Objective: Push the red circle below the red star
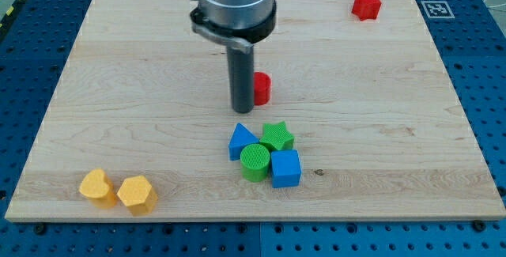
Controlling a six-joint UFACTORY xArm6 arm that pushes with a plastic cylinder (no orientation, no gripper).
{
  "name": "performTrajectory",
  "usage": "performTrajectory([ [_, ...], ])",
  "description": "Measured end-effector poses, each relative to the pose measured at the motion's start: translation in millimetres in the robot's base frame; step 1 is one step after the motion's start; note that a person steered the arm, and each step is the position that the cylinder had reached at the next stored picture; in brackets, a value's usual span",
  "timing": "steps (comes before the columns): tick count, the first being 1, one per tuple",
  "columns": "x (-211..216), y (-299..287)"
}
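I have no hand on this rig to spread or pinch with, only the straight rod, and my tip point(242, 111) sits just at the view's left of the red circle point(262, 88), which is partly hidden behind the rod, so I cannot tell whether they touch. The red circle lies near the middle of the wooden surface point(118, 91), while the red star point(366, 5) sits well apart at the view's top right, near the edge. Toward the view's bottom from my tip a cluster sits close together: a blue triangle point(241, 141), a green star point(277, 136), a green circle point(254, 162) and a blue cube point(286, 168). At the bottom left are two yellow blocks point(117, 189) side by side, whose shapes I cannot make out for sure. I judge the red circle to be a light, stiff little puck that slides easily on the smooth wood; being round, it will likely roll off the rod unless I press through its centre. Since I can only push, I would make contact on its left side and drive it toward the view's right, to a spot under the red star
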State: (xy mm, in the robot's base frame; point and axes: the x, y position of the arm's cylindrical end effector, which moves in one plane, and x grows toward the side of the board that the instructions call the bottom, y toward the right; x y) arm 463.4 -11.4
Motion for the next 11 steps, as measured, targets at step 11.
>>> performTrajectory([
  [11, -159.2, 179.2],
])
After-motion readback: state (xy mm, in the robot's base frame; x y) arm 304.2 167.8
